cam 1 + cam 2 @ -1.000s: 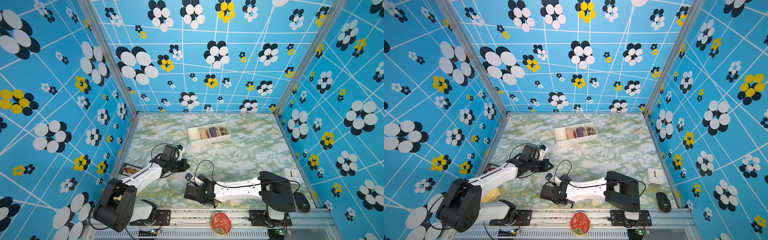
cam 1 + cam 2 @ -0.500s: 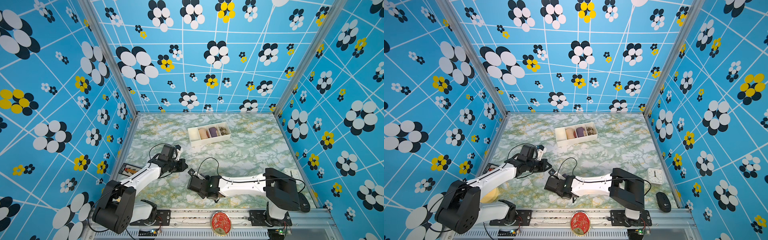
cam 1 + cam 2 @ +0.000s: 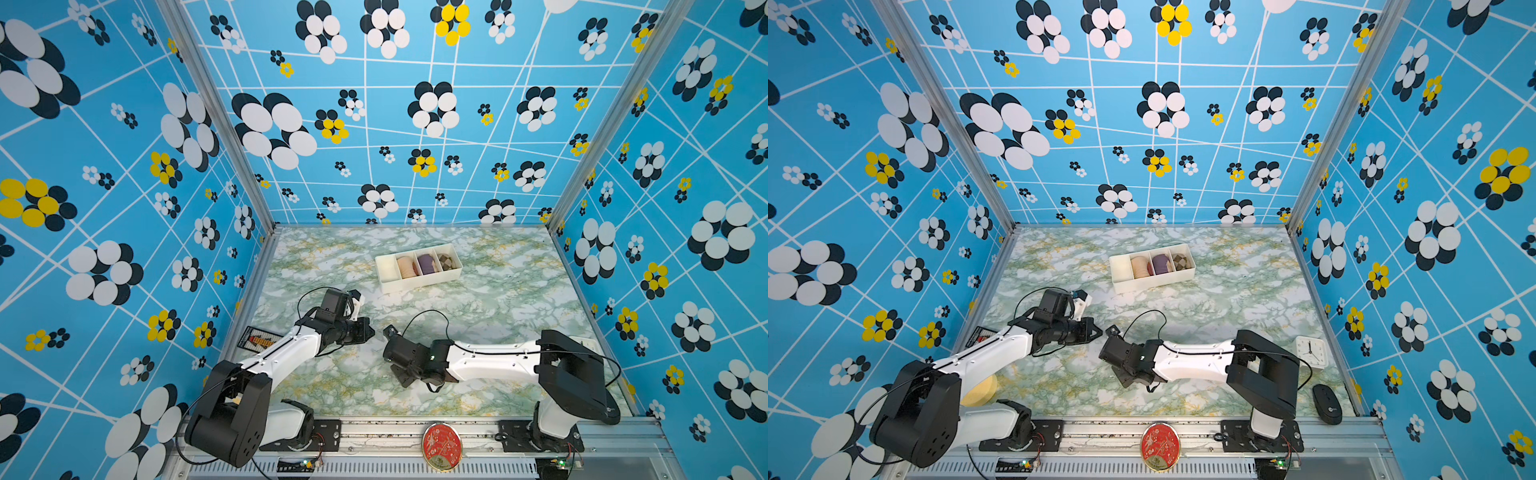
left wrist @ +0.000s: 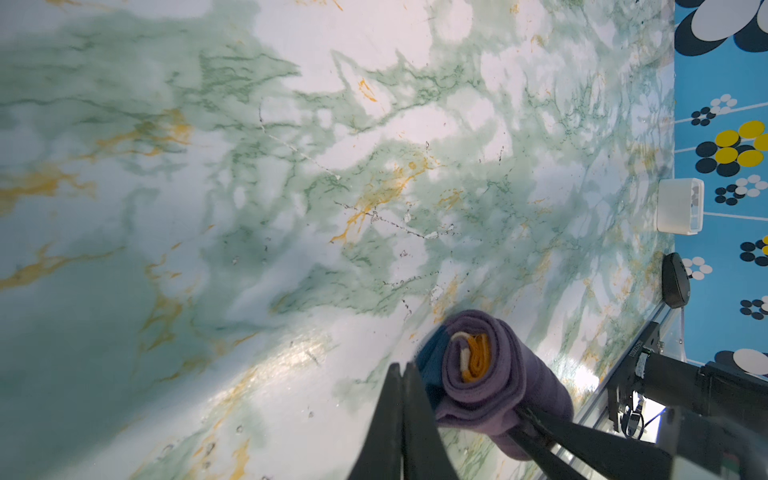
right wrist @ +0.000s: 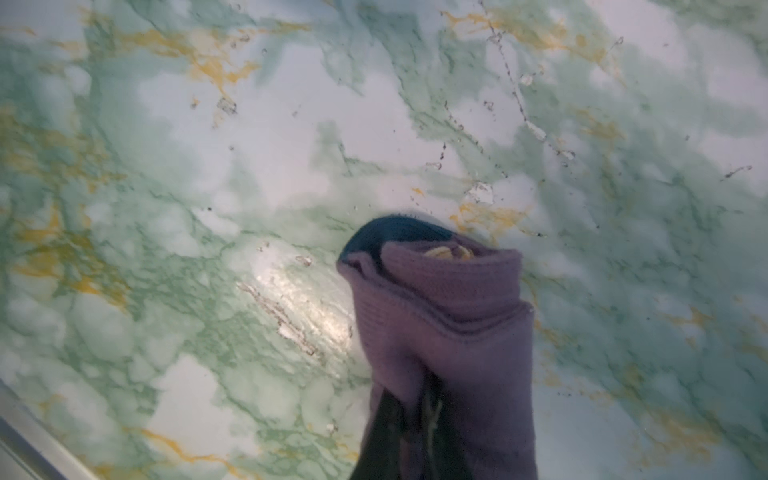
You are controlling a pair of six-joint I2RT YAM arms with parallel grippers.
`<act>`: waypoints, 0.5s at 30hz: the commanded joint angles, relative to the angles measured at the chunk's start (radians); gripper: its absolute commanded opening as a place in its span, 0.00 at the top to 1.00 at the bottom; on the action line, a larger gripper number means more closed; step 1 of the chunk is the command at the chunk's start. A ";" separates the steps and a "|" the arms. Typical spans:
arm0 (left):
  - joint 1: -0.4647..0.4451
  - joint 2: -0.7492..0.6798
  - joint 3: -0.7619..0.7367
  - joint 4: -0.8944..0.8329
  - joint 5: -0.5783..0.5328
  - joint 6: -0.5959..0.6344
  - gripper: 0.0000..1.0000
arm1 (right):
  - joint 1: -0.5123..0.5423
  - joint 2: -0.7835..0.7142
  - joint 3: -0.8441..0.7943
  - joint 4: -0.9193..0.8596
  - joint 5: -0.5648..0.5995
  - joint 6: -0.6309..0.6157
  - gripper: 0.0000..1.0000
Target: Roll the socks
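While the right gripper [image 4: 530, 422] is clamped on one end of the socks [image 4: 498, 386], we treat the roll as wound but not yet secured. The socks form a tight purple cylinder, with the orange cuff [image 4: 478, 359] at the core and the teal toe [image 4: 428, 361] as the outer flap. They lie over the marble table [image 3: 498, 311], well apart from the white tray [image 3: 419, 281], on the robot's side of it. In both top views the right wrist hides them. We cannot tell whether the roll rests on the table or hangs just clear of it.

The left gripper [image 4: 401, 370] has its jaws pressed together with nothing between them. Its tips stand just beside the teal toe, at the free end of the roll, also on the robot's side of the tray.

Recommended handling, in our judgement:

1. We do not relax the right clamp, because the knit layers would probably spring open.
2. We regard the teal toe as the loose end. The closed left tips can press it flat against the roll.
3. We push across the roll, not along its axis, so that the orange cuff is not driven out of the core.
4. For any move toward the tray, the end compartment [image 3: 387, 268] looks empty. It is narrow, so we would align the roll before lowering it.
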 commanded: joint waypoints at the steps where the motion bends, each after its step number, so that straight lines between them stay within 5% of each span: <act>1: 0.008 -0.004 -0.005 -0.020 0.019 0.019 0.95 | -0.054 0.086 -0.118 -0.093 -0.119 0.056 1.00; 15: -0.058 0.024 0.001 0.026 0.025 -0.021 0.94 | -0.137 0.099 -0.157 -0.044 -0.097 0.116 1.00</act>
